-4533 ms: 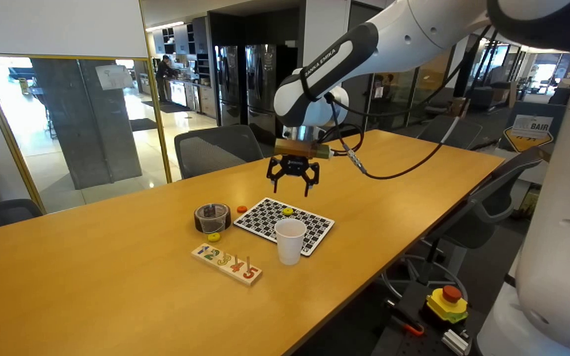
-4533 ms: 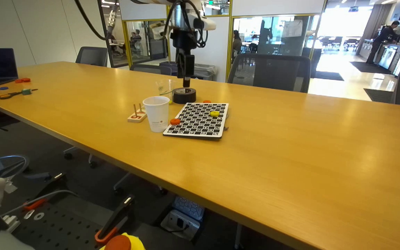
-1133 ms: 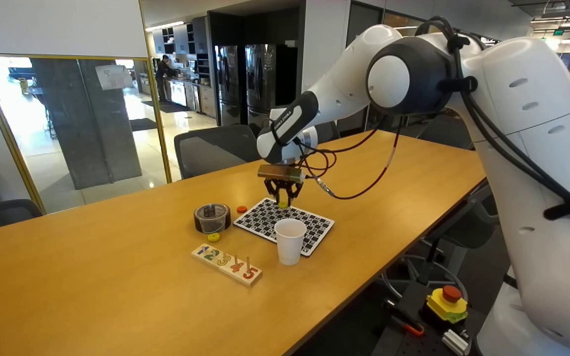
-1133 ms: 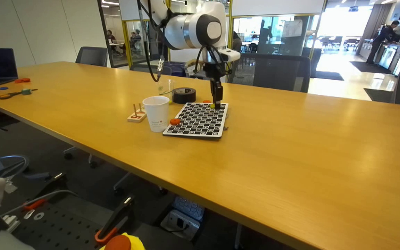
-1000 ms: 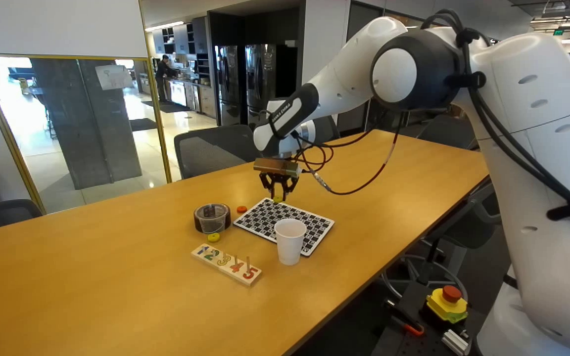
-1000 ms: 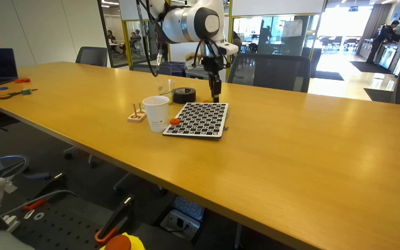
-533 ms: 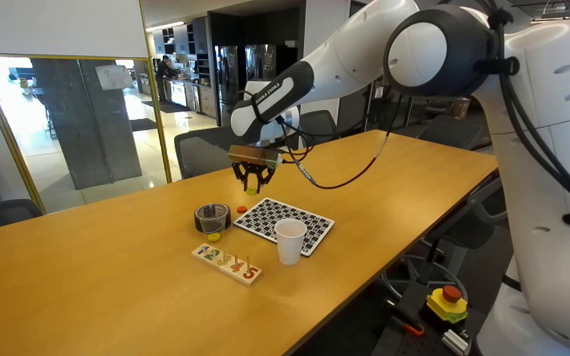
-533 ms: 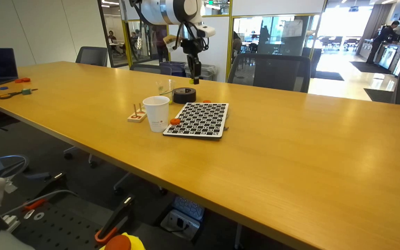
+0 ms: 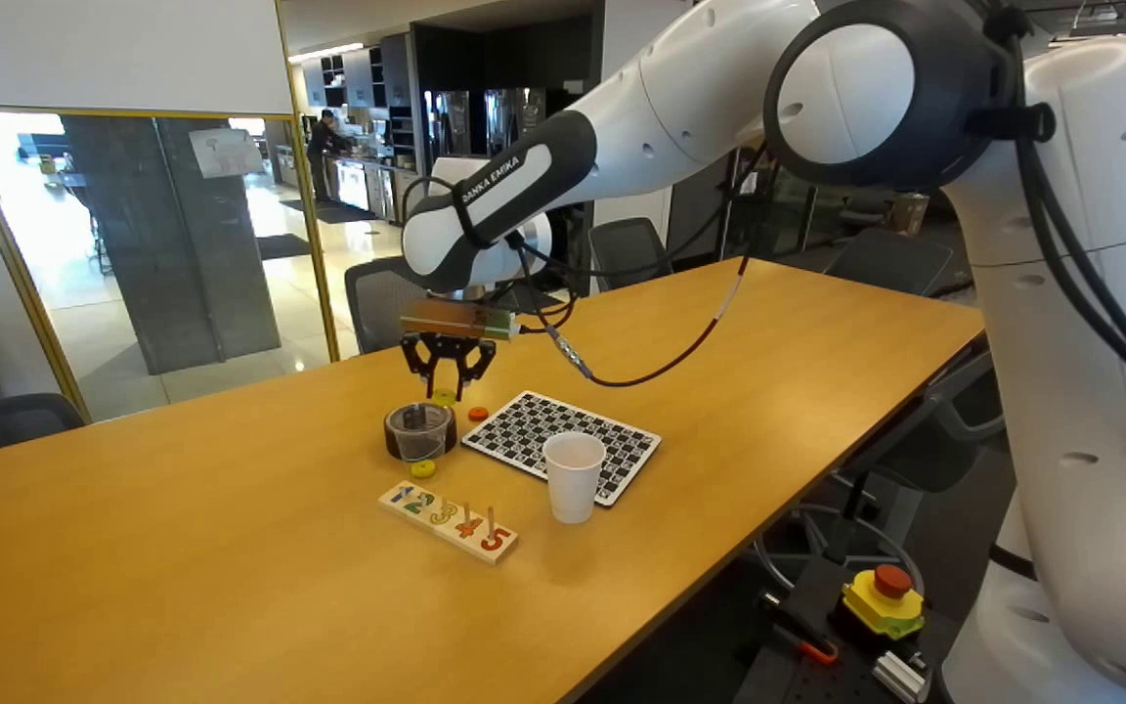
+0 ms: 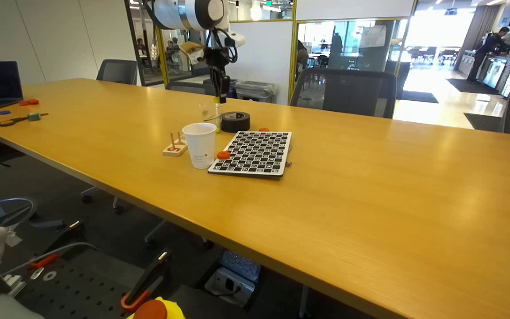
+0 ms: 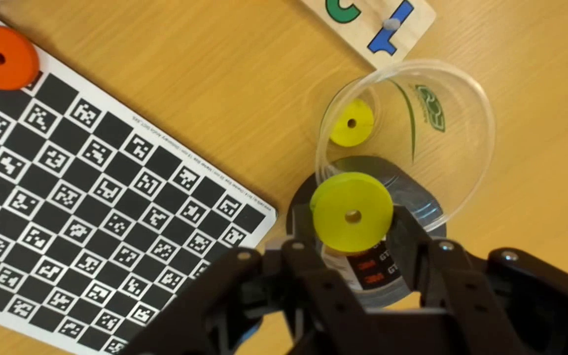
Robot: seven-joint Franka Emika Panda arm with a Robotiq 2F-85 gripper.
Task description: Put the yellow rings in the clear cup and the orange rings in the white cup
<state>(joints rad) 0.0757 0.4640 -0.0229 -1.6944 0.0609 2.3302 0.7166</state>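
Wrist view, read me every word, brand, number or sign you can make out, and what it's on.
"3M", repeated: tape roll.
"GT", repeated, perhaps incomplete: tape roll.
"1": wooden board.
Green numeral beside it: cut off.
Fine print along checkered board: too small.
Green mark on clear cup: too blurred.

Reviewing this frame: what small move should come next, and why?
Probably a slight shift of the end effector toward the middle of the clear cup before any release: in the wrist view, the gripped yellow ring overlaps the cup's rim, not its centre.
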